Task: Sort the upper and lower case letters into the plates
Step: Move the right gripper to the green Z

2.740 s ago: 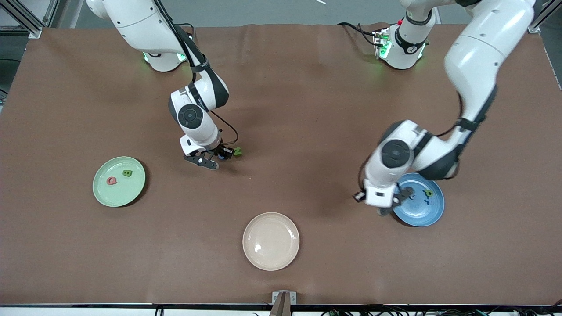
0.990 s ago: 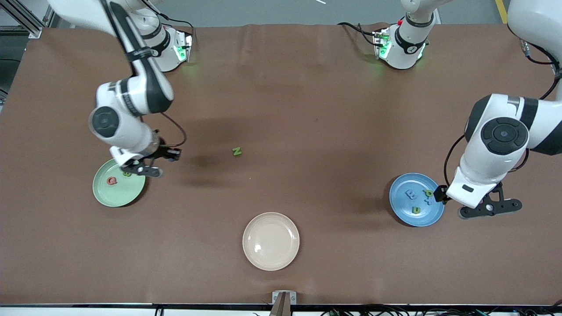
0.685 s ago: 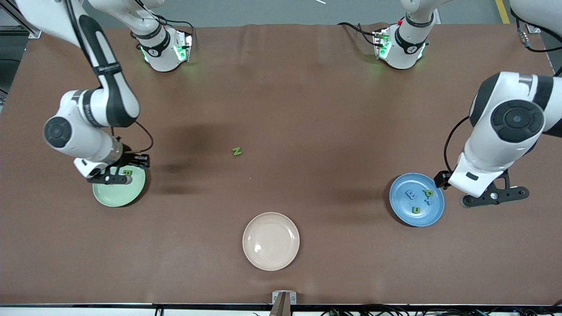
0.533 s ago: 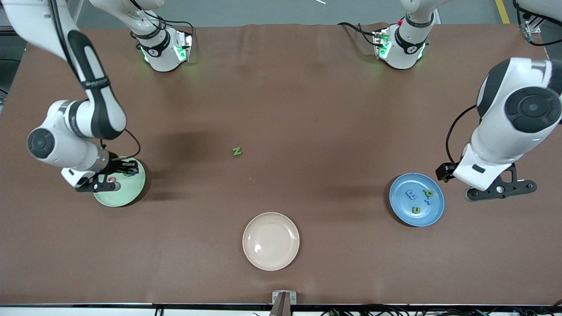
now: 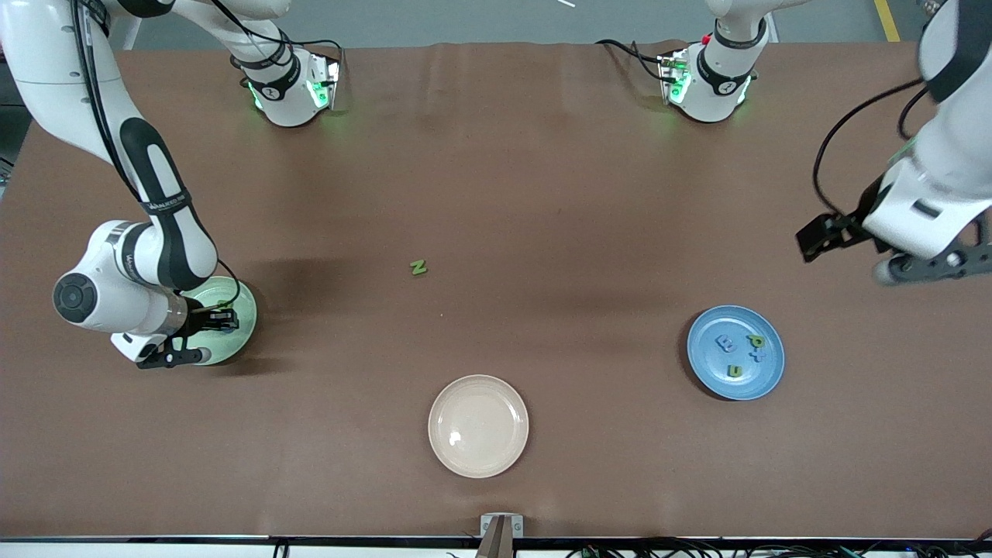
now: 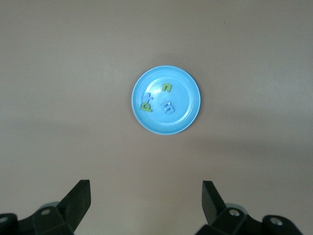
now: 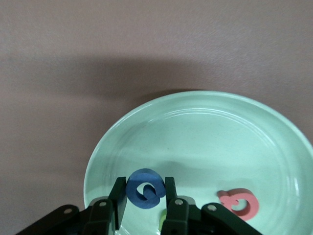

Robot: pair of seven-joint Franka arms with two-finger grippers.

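The mint green plate point(image 5: 242, 308) lies toward the right arm's end of the table. My right gripper point(image 5: 203, 338) is low over it, shut on a blue letter point(image 7: 145, 190) held flat above the plate's floor point(image 7: 205, 142). A red letter point(image 7: 238, 204) lies in that plate, and a green letter is mostly hidden under the gripper. The blue plate point(image 5: 735, 353) holds several blue and green letters point(image 6: 155, 99). My left gripper point(image 5: 934, 267) is open and empty, high over bare table near the left arm's end point(image 6: 146, 203). A green letter N point(image 5: 418, 267) lies alone mid-table.
A cream-beige plate point(image 5: 478, 425) with nothing in it sits near the table's front edge, nearer to the front camera than the N. The arm bases point(image 5: 288, 85) point(image 5: 707, 77) stand along the table's back edge.
My right gripper carried the blue letter from beside the N to over the mint plate. My left gripper left the blue plate and rose toward its end of the table.
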